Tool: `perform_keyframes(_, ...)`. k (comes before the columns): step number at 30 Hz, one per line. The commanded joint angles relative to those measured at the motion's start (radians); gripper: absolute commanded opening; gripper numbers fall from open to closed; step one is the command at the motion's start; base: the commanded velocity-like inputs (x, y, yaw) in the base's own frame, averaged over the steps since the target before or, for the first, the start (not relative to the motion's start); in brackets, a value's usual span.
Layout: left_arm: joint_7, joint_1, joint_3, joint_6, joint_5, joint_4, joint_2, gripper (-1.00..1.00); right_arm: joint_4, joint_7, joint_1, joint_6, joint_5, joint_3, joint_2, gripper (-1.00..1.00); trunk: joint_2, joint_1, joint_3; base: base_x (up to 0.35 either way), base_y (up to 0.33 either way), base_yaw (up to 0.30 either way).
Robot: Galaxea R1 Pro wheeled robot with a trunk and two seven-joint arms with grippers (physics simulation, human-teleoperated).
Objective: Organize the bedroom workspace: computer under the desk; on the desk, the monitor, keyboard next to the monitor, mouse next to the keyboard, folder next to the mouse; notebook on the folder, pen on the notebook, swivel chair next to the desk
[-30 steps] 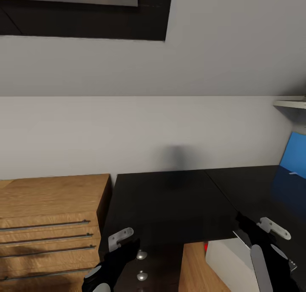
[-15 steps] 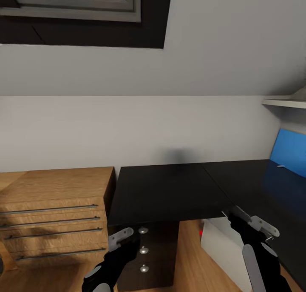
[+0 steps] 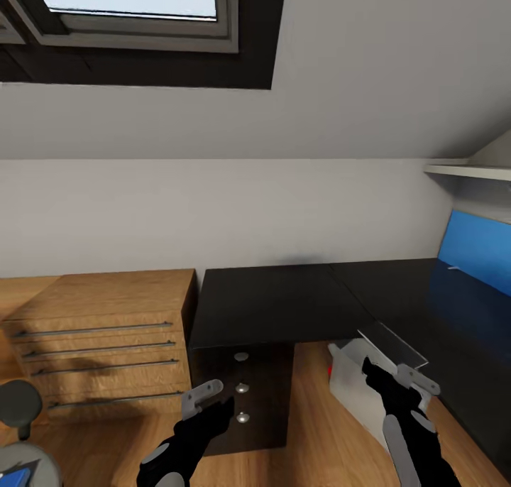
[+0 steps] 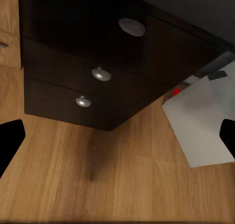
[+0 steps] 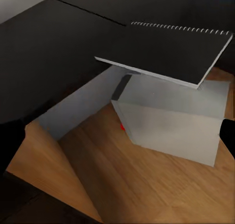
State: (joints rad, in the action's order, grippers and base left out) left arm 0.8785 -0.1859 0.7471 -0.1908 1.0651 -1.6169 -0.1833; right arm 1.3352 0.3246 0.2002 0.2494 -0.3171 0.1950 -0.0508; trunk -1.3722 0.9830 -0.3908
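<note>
The black desk [image 3: 277, 302] stands against the wall, its knobbed drawers [image 4: 100, 74] below. A black spiral notebook [image 5: 166, 52] lies at the desk's edge [image 3: 394, 345], jutting out over the light grey computer [image 3: 358, 391] on the floor. My right gripper [image 3: 396, 378] hangs open just short of the notebook, touching nothing. In front of the drawers my left gripper [image 3: 211, 402] is open and empty. The swivel chair's grey padding [image 3: 20, 405] shows at the lower left with a blue sliver of folder [image 3: 13, 477]. A small white stick, perhaps the pen [image 3: 454, 267], lies far right. Monitor, keyboard and mouse are out of view.
A wooden drawer chest [image 3: 99, 331] stands left of the desk. A bright blue panel [image 3: 479, 249] leans at the back right under a white shelf [image 3: 468, 169]. A skylight [image 3: 135, 4] sits in the sloping ceiling. Wood floor [image 4: 122, 180] runs before the drawers.
The whole view has drawn back from the desk, bringing the skylight, the drawers, more floor and the chair into sight. Both grippers have backed away from the desk, still open.
</note>
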Motion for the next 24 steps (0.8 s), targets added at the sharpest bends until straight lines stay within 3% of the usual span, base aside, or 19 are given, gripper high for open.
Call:
perform_keyframes(1, 0.008, -0.001, 0.003, -0.004, 0.003, -0.003, 0.001, 1.0, -0.041, -0.003, 0.001, -0.057, -0.008, -0.004, 0.0, 1.0, -0.001, 0.0, -0.001, -0.007, 0.0, 0.0)
perform_keyframes(6, 0.01, -0.001, 0.002, -0.003, 0.003, -0.003, 0.003, 1.0, -0.077, -0.002, 0.001, -0.094, -0.009, -0.028, -0.001, 1.0, -0.029, 0.015, -0.014, -0.001, 0.0, 0.0)
perform_keyframes(11, 0.011, -0.001, 0.002, -0.003, 0.003, -0.003, 0.004, 1.0, -0.18, 0.0, 0.001, -0.23, -0.009, -0.047, -0.002, 1.0, -0.064, 0.034, -0.029, 0.0, 0.0, 0.0)
perform_keyframes(15, 0.012, -0.001, 0.003, -0.003, 0.003, -0.003, 0.004, 1.0, -0.379, 0.002, 0.006, -0.535, -0.013, -0.103, -0.008, 1.0, -0.092, 0.05, -0.042, 0.0, 0.0, 0.0)
perform_keyframes(18, 0.013, -0.001, 0.003, -0.003, 0.003, -0.003, 0.004, 1.0, -0.474, 0.002, 0.013, -0.674, -0.016, -0.11, -0.032, 1.0, -0.113, 0.061, -0.051, 0.0, 0.0, 0.0)
perform_keyframes(20, 0.013, -0.001, 0.004, -0.003, 0.003, -0.003, 0.004, 1.0, -0.524, 0.002, 0.026, -0.732, -0.017, -0.113, -0.051, 1.0, -0.127, 0.069, -0.058, 0.0, 0.0, 0.0)
perform_keyframes(24, 0.013, -0.001, 0.005, -0.003, 0.003, -0.003, 0.004, 1.0, -0.545, 0.003, 0.032, -0.755, -0.025, -0.113, -0.059, 1.0, -0.155, 0.084, -0.07, 0.0, 0.0, 0.0)
